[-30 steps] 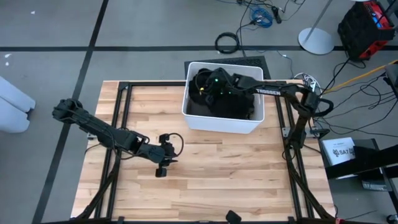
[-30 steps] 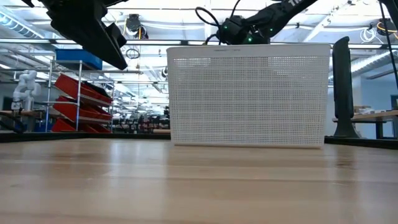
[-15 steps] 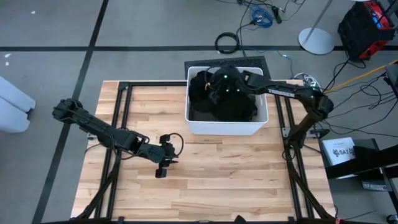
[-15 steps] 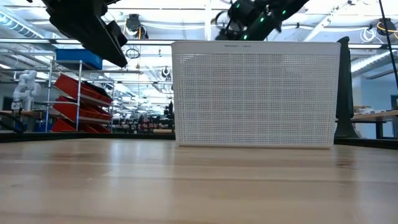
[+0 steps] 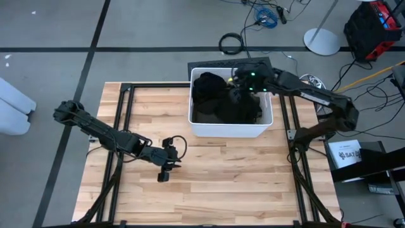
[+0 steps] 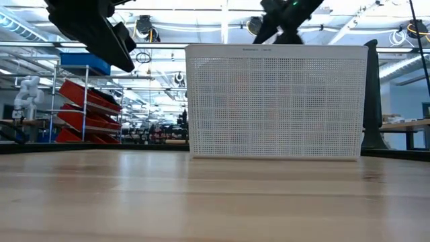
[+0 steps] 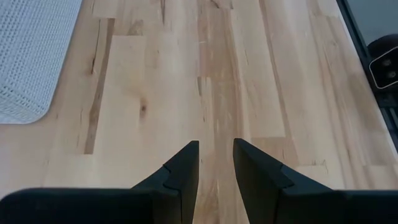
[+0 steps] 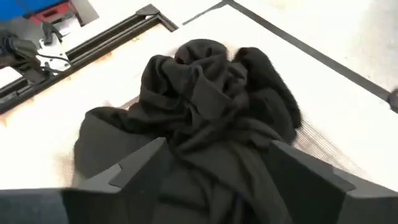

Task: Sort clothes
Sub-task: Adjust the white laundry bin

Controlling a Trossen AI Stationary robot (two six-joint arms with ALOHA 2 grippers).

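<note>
A heap of black clothes [image 5: 221, 101] lies inside the white plastic bin [image 5: 228, 130] at the table's far side; it also shows in the right wrist view [image 8: 205, 106]. No garment of another colour shows. My right gripper [image 5: 237, 88] hangs over the bin's far right part, open wide, its fingers above the black heap [image 8: 211, 155]. My left gripper [image 5: 166, 171] hovers over the bare table near the middle, its fingers a little apart [image 7: 216, 155] and empty.
The bin's perforated front wall [image 6: 275, 101] stands on the wooden table top [image 5: 221, 183]. Its corner shows in the left wrist view [image 7: 25, 56]. A black frame [image 5: 120, 126] runs along the table's left and right sides. Bare wood lies in front of the bin.
My right gripper has risen from the bin's left part and gone toward the table's right and far edge. The bin has slid a little toward the table's right edge. The black clothes stay in the bin.
</note>
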